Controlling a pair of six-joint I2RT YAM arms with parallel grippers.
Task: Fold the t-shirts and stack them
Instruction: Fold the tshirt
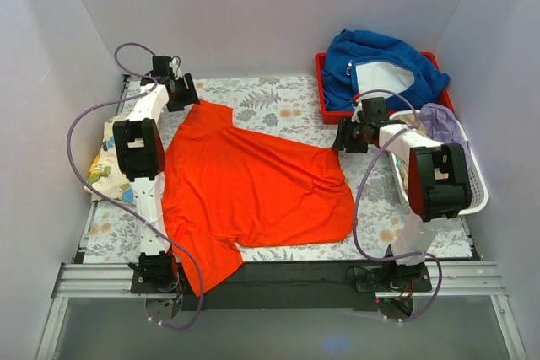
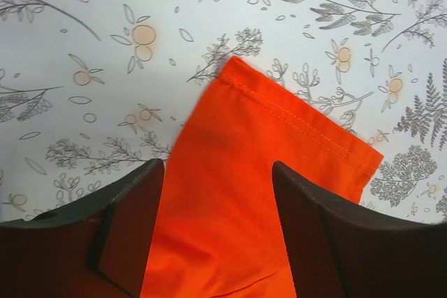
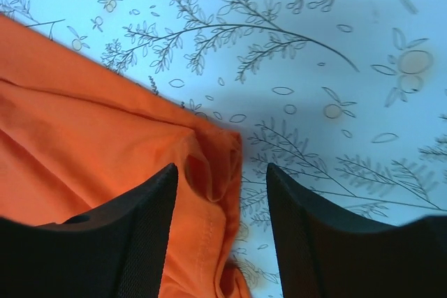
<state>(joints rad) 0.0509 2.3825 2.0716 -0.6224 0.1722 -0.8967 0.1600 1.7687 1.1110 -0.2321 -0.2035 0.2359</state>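
Cream dinosaur-print t-shirt (image 1: 99, 168) bunched at the left edge of the top view, partly behind the left arm. Just right of it, at upper left, left gripper (image 1: 186, 99) over one sleeve of the orange-red t-shirt (image 1: 253, 191). In the left wrist view, fingers (image 2: 133, 221) well apart, the sleeve hem flat on the floral table cover (image 1: 278, 99) between them, nothing pinched. Orange-red t-shirt spread across the centre, its lower left part hanging past the near edge. Right of centre, right gripper (image 1: 344, 137) at the shirt's right corner, jaws likewise parted, rumpled hem between them, not clamped. At upper right, blue garment (image 1: 371, 56) in a red tray (image 1: 321, 94); white basket (image 1: 477, 196) below it.
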